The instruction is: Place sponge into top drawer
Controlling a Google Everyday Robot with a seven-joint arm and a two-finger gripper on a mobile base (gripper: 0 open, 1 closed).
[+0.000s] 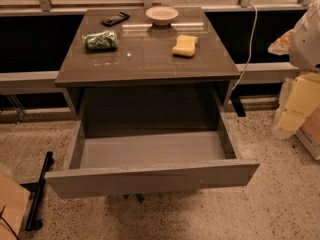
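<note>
Bottom of frame, nearest me: top drawer (150, 178) pulled open, grey inside, nothing in it that I can see. Above it is the table (145, 59). Sponge (185, 45) lies flat on it, right of centre, not yet moved. Green packet (100, 40) sits upper left, bowl (161, 15) at the far edge. My gripper is at the right edge of frame, open and holding nothing. Risks: a shallow pinch squashes the soft sponge and it slips; a sideways nudge slides it toward the right edge; releasing too far back lands it on the tabletop overhang.
</note>
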